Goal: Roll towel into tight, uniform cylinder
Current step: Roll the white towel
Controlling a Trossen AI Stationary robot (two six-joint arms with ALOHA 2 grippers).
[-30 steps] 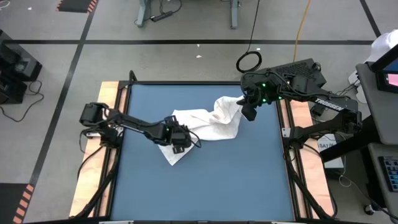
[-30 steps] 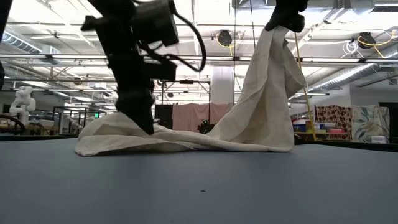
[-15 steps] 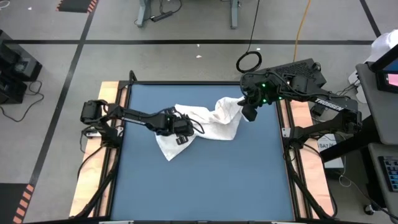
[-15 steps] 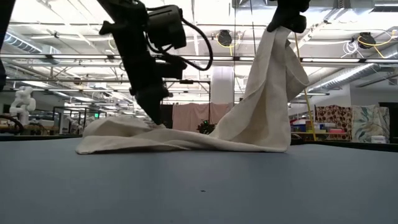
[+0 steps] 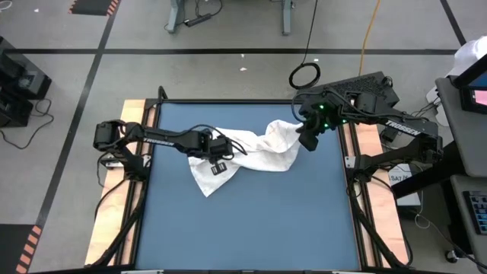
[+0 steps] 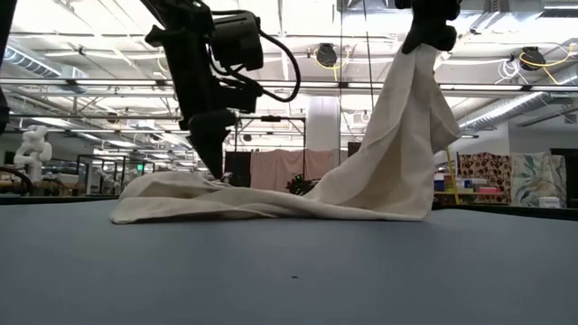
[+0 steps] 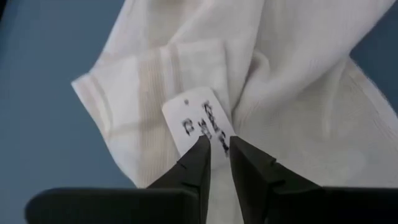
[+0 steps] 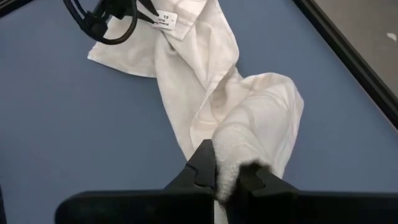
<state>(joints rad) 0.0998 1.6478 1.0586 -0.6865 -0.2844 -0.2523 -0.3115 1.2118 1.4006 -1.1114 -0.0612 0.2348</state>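
Note:
The white towel (image 5: 251,152) lies crumpled across the blue table (image 5: 251,221). Its left part rests flat on the table (image 6: 181,203), and its right part rises in a slack drape (image 6: 397,135) to my right gripper (image 5: 307,137). That gripper is shut on the cloth high over the table's far right. My left gripper (image 7: 217,146) points steeply down at the towel's left part, beside a small printed label (image 7: 199,121). Its fingers are nearly shut. My left gripper comes from above, slanting down, onto the towel's left part. The label's lower end and flat cloth (image 7: 239,118) show through the narrow gap between its fingertips. That part of the towel stays low on the table (image 6: 212,179). My right gripper pinches a bunched wad at the towel's right end (image 8: 233,158) between its two fingers, pointing down at a slant. Several layers are gathered there. The end is lifted well clear, and the cloth hangs slack below, down to the table.
Wooden strips (image 5: 122,221) run along the table's left and right sides, with a dark frame at the far edge (image 5: 228,101). The near half of the table (image 5: 251,228) is bare blue surface. A black cable loop (image 5: 304,74) lies on the floor beyond.
My left gripper has moved a little toward the table's far edge and risen slightly, rolling about its own axis. The towel's left part has stayed on the table. The draped right part has swung slightly as my right gripper tipped.

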